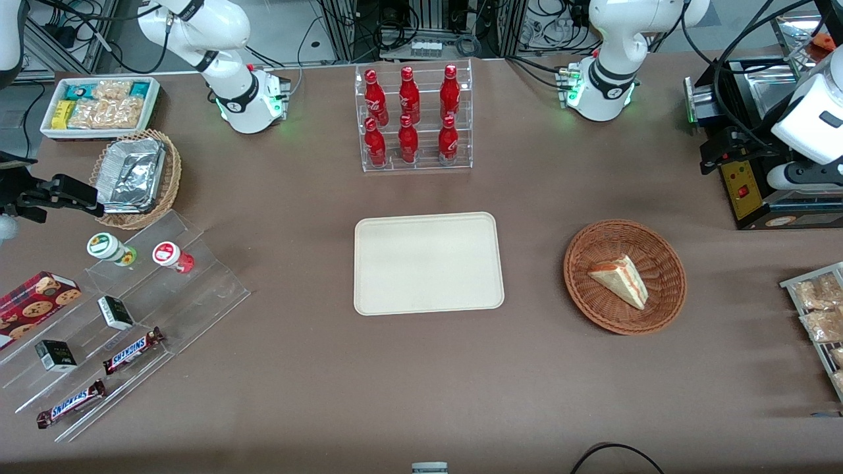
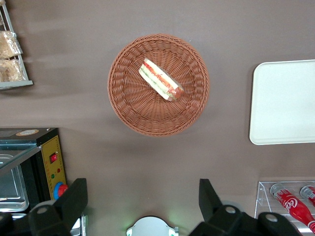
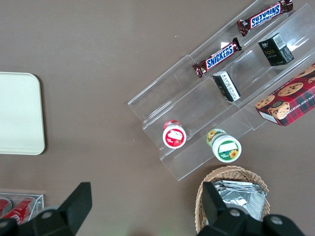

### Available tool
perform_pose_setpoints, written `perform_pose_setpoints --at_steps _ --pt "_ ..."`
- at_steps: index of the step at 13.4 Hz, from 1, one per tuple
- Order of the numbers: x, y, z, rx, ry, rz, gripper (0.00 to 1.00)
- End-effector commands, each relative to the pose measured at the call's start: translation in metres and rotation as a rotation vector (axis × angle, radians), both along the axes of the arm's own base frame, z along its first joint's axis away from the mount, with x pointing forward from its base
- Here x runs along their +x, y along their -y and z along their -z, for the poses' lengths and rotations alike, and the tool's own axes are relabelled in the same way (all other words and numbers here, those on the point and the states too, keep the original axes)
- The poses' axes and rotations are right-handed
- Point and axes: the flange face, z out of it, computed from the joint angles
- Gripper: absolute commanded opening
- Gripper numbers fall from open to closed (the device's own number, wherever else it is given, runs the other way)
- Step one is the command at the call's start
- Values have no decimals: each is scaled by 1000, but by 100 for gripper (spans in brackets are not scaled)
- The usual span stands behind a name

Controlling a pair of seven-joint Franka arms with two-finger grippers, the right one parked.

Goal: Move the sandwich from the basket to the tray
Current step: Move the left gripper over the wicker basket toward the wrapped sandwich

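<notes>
The sandwich (image 1: 619, 280) (image 2: 161, 79), a pale bread wedge with orange-red and green layers, lies in the round reddish-brown basket (image 1: 596, 243) (image 2: 142, 115). The cream tray (image 1: 428, 263) (image 2: 285, 103) (image 3: 17, 113) sits bare at the table's middle, beside the basket toward the parked arm's end. My gripper (image 1: 714, 155) (image 2: 142, 196) hangs high at the working arm's end, farther from the front camera than the basket. It is open, with nothing between its black fingers (image 2: 74, 196).
A clear rack of red bottles (image 1: 413, 118) (image 2: 290, 201) stands farther back than the tray. A black appliance with a yellow panel (image 1: 744, 191) (image 2: 51, 162) sits to one side of my gripper. A wire rack of snack packets (image 1: 816, 309) (image 2: 10, 54) lies near the basket.
</notes>
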Motion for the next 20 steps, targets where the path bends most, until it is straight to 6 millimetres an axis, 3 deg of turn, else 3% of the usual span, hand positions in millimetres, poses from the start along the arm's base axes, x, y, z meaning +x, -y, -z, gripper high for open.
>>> perform_pose_setpoints --at_steps 1,2,4,6,10,14,20 --pt "-2 3 -3 -15 4 12 100" --pt "-1 2 -2 -34 1 7 100" --pt "12 2 21 -26 -20 3 100" --pt "21 3 57 -22 -37 -20 100" --pt "30 5 151 1 20 -227 100" --pt "28 6 222 -2 94 -447 100" --pt "11 13 289 -10 169 -604 100"
